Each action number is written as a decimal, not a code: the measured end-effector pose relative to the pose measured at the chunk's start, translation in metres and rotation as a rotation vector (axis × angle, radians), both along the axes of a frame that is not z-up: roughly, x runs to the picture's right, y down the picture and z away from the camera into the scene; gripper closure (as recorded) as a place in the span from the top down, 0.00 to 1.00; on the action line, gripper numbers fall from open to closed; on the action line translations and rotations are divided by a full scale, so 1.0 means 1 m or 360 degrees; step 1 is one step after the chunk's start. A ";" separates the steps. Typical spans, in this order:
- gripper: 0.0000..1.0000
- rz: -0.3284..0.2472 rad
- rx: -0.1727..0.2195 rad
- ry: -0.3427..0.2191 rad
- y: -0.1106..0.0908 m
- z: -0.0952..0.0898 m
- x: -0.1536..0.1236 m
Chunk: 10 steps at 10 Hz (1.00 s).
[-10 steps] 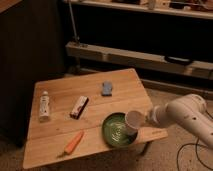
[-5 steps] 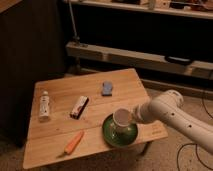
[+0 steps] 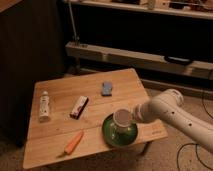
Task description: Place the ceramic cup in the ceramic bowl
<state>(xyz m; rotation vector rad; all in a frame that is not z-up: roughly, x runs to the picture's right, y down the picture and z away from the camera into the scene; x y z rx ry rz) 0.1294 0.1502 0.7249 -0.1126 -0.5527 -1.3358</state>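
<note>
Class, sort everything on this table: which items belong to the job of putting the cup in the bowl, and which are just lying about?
Part of the job:
ceramic cup, over the bowl
ceramic bowl, near the table's front right corner
pincer, at the cup's right side

Just lying about:
white bottle
carrot
blue sponge
snack bar

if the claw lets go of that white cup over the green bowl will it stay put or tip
Probably it stays, though it may tip: the ceramic cup narrows toward its base and sits over the ceramic bowl, whose curved inside gives uneven footing. It looks hard and glazed, so likely slippery and chippable. The claw is beside it.
</note>
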 end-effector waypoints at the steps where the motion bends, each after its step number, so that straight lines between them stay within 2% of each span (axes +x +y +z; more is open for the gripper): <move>1: 0.15 -0.0010 -0.0016 0.0002 0.005 0.005 -0.005; 3: 0.33 -0.0020 -0.0021 0.0049 0.012 0.011 -0.005; 5: 0.56 -0.0009 -0.0012 0.0096 0.013 0.012 -0.005; 7: 0.77 0.0006 0.0000 0.0099 0.009 0.011 -0.004; 10: 0.80 0.0018 0.0000 0.0097 0.007 0.011 -0.004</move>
